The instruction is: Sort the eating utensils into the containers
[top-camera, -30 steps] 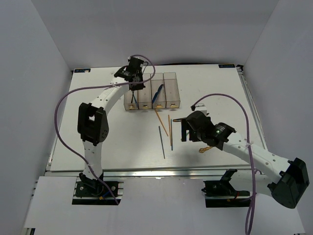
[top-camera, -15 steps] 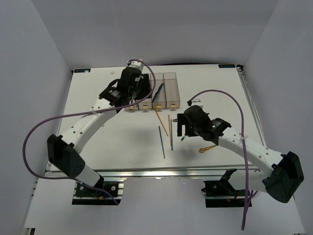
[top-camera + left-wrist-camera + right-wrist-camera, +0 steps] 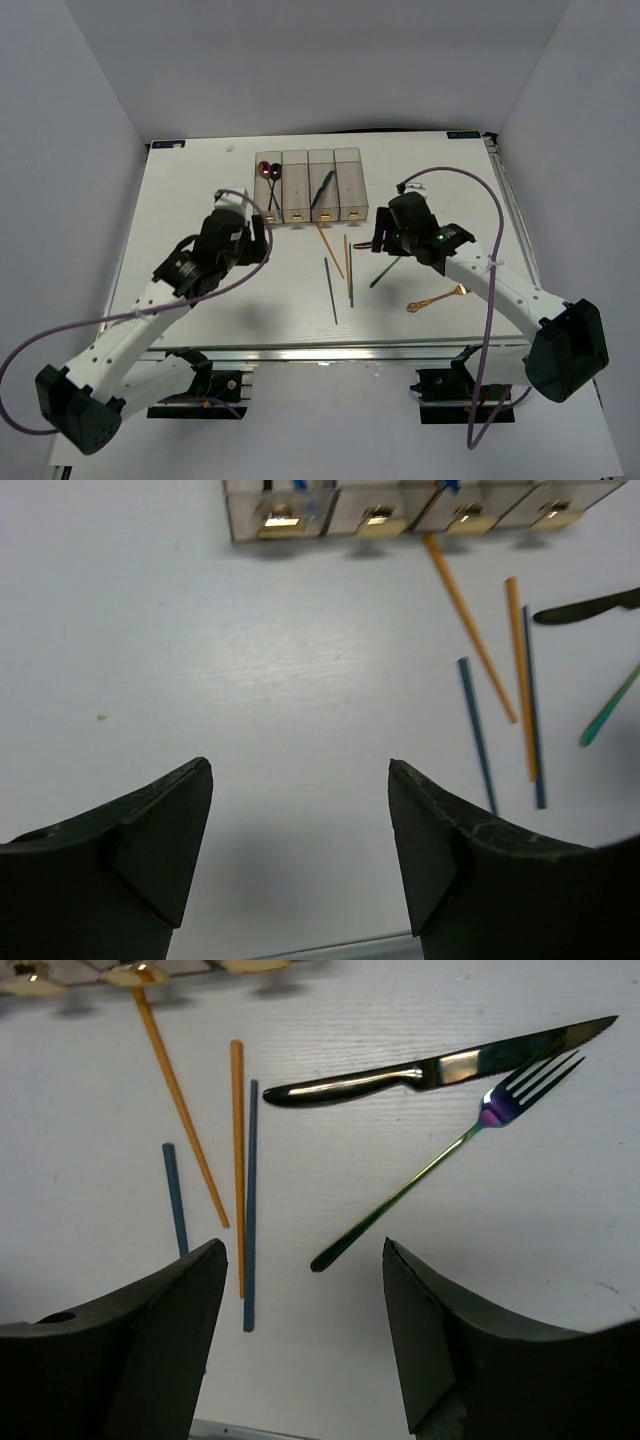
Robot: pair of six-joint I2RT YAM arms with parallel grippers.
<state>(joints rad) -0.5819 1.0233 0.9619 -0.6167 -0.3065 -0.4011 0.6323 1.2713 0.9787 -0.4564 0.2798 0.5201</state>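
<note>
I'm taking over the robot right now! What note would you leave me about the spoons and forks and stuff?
Left gripper: open, empty, over bare table in front of the containers.
Right gripper: open, empty, hovering by the iridescent fork and black knife.
Done: two spoons in the leftmost bin, blue knife in the third from the left.
Left, all lying on the table: two orange chopsticks, two blue chopsticks, the black knife, the iridescent fork and a gold utensil.

My top view overlooks the whole table (image 3: 180, 190), wrist views low, facing the bins (image 3: 280, 518), sharing the chopsticks (image 3: 237, 1160).
</note>
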